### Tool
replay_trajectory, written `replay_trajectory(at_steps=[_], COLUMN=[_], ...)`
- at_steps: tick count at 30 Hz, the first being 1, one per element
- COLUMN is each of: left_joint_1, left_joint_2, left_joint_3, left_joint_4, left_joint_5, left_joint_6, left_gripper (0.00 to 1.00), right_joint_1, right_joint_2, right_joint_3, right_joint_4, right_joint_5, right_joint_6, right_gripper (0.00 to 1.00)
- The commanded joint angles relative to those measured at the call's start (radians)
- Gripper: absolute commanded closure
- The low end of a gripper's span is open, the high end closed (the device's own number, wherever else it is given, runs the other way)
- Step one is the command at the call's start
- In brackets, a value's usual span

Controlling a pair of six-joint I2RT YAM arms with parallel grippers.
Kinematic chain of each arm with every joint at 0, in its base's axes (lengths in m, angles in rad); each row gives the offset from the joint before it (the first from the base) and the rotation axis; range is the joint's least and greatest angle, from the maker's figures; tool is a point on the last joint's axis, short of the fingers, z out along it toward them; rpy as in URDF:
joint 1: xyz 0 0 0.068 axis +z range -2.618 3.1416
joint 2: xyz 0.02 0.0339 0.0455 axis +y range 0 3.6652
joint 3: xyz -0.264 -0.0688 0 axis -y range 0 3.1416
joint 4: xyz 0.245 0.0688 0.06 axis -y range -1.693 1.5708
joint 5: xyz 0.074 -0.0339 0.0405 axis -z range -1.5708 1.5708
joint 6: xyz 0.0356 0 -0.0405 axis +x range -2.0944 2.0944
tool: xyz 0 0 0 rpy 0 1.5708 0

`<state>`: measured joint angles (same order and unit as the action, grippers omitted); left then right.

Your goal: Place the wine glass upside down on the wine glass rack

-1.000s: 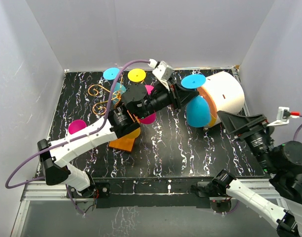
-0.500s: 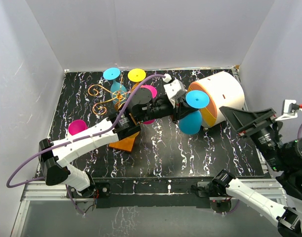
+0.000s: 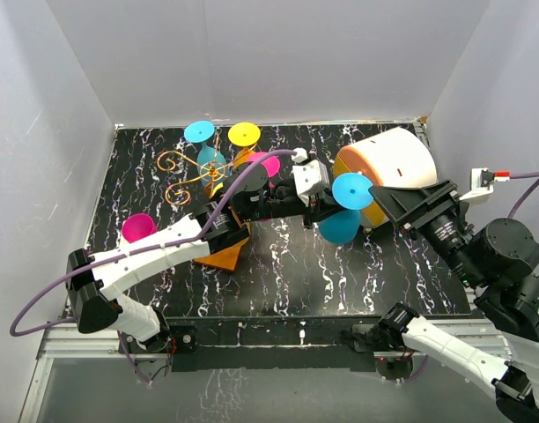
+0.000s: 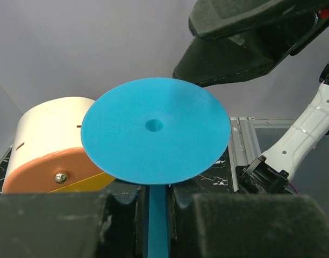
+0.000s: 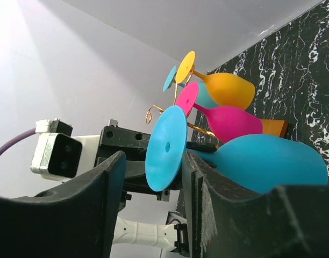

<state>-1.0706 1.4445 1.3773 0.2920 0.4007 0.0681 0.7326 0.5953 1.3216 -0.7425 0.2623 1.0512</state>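
Note:
My left gripper (image 3: 325, 204) is shut on the stem of a blue wine glass (image 3: 341, 226) and holds it in the air at mid-table, its round foot (image 3: 352, 190) toward the right arm. In the left wrist view the stem (image 4: 157, 215) sits between my fingers under the foot (image 4: 155, 130). My right gripper (image 3: 386, 197) is open, and its fingers (image 5: 73, 215) straddle the blue foot (image 5: 165, 148) and are closing on it. The gold wire rack (image 3: 185, 173) on its orange base (image 3: 222, 254) stands at the back left, behind the left arm.
A cyan glass (image 3: 199, 132), a yellow glass (image 3: 244, 134) and a magenta glass (image 3: 269, 164) hang on the rack. A pink glass (image 3: 137, 227) lies on the table at left. A white-and-orange drum (image 3: 395, 160) stands at the back right, close behind the blue glass.
The left gripper has carried the blue glass toward the near side and lowered it. The right arm has swung in from the right, and its open fingers now straddle the glass's foot.

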Motion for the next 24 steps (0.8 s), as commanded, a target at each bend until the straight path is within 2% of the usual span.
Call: replay_trajectory(at_steps=[1, 7, 10, 12, 14, 15, 19, 21, 24], left_joint_1=[0.001, 0.002, 0.001, 0.001, 0.001, 0.001, 0.001, 0.001, 0.001], left_joint_2=[-0.071, -0.072, -0.072, -0.072, -0.098, -0.103, -0.121, -0.134, -0.155], left_joint_3=[-0.008, -0.024, -0.040, -0.045, -0.053, -0.056, -0.029, -0.026, -0.033], left_joint_4=[0.073, 0.091, 0.113, 0.120, 0.129, 0.133, 0.073, 0.046, 0.014], left_joint_5=[0.047, 0.075, 0.084, 0.083, 0.073, 0.054, 0.022, 0.003, 0.010], left_joint_6=[0.038, 0.047, 0.046, 0.037, 0.009, -0.015, -0.137, -0.217, -0.347], left_gripper=[1.00, 1.00, 1.00, 1.00, 1.00, 0.95, 0.53, 0.47, 0.43], right_joint_1=[0.000, 0.000, -0.001, 0.001, 0.000, 0.001, 0.000, 0.001, 0.000], right_joint_2=[0.001, 0.000, -0.006, -0.019, -0.036, -0.045, -0.069, -0.082, -0.098], right_joint_3=[-0.024, -0.062, -0.079, -0.103, -0.126, -0.135, -0.135, -0.130, -0.126], right_joint_4=[0.039, 0.063, 0.076, 0.100, 0.115, 0.120, 0.104, 0.101, 0.097], right_joint_5=[-0.007, -0.026, -0.031, -0.031, -0.020, -0.009, 0.047, 0.072, 0.099], right_joint_6=[0.036, 0.058, 0.072, 0.089, 0.122, 0.134, 0.156, 0.158, 0.157], right_gripper=[0.59, 0.69, 0.78, 0.87, 1.00, 1.00, 1.00, 1.00, 1.00])
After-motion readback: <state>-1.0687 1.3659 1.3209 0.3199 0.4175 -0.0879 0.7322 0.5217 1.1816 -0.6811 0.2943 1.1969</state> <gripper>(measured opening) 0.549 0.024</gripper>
